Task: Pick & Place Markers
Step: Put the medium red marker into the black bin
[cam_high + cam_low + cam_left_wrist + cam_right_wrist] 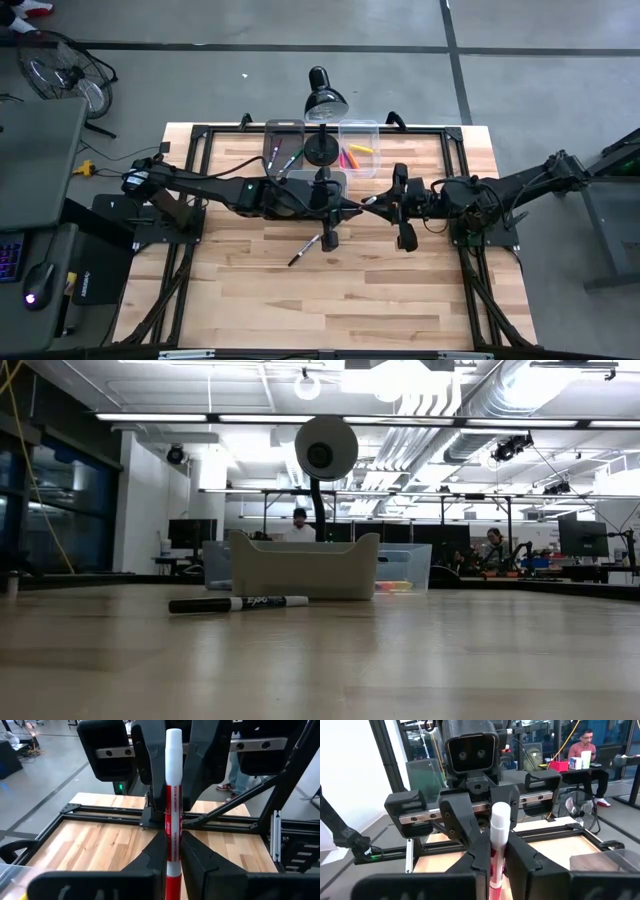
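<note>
Left hand (172, 865) and right hand (496, 865) both clench one red-and-white marker (173, 795) in mid-air above the table (400, 300) centre; risk: opposed pulls or a mistimed release twist it loose, dropping it beside the black marker (304, 250).

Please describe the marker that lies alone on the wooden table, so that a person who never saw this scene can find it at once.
Start from the black desk lamp at the table's far edge and come past the clear bins onto bare wood. The black marker lies there flat and alone. The other markers sit inside bins, and a red and white marker is held between both grippers.
</note>
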